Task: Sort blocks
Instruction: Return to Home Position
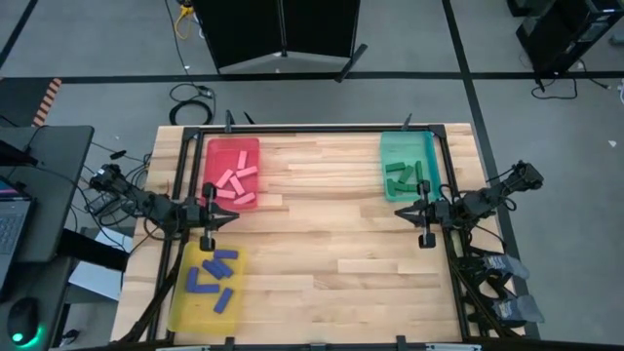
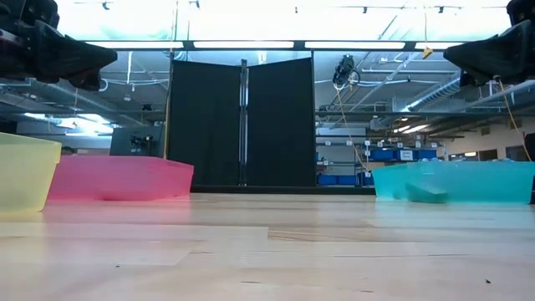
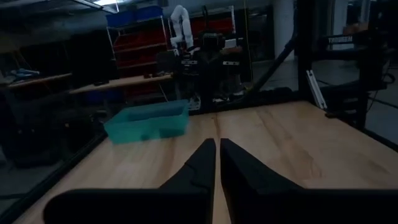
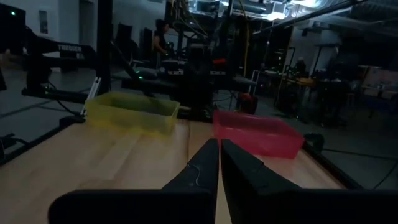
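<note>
I see the left gripper (image 3: 216,144) and right gripper (image 4: 219,144) pinched closed, empty, near the table's (image 1: 322,263) left and right edges. In trays (image 1: 210,146) on it: pink blocks (image 1: 234,182) far-left, blue blocks (image 1: 214,273) near-left, green blocks (image 1: 402,178) far-right.

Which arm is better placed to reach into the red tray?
Left. The left end effector hangs beside the red tray; the right end effector is across the table, by the teal tray.

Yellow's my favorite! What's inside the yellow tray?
Blue blocks, about five, lying loose in the yellow tray. Anything tucked beneath them is covered. In the low view its wall hides them.
</note>
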